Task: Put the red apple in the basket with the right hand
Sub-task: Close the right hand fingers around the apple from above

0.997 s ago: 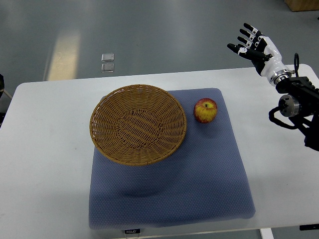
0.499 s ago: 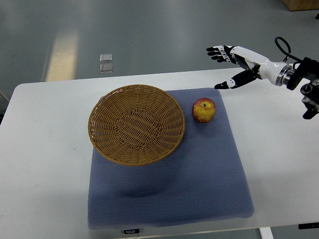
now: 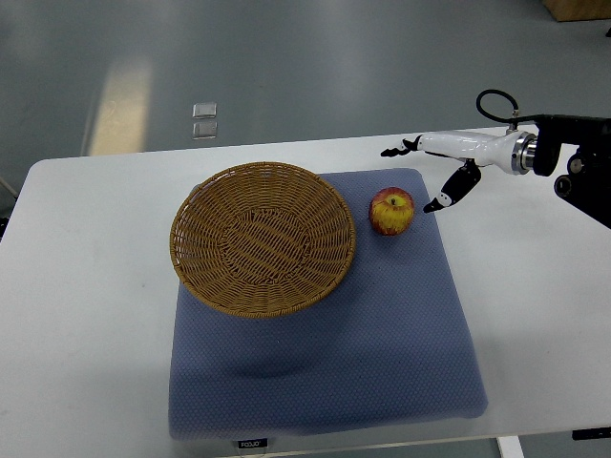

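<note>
Apple [image 3: 392,211] — round, glossy red-yellow — beside woven wicker basket [image 3: 263,238], right hand [image 3: 441,164] spread.

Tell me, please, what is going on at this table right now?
The robot's right hand reaches in from the right with fingers spread, just beside the red apple but not touching it. The apple sits on the blue mat next to the empty wicker basket. The left hand is out of view.
</note>
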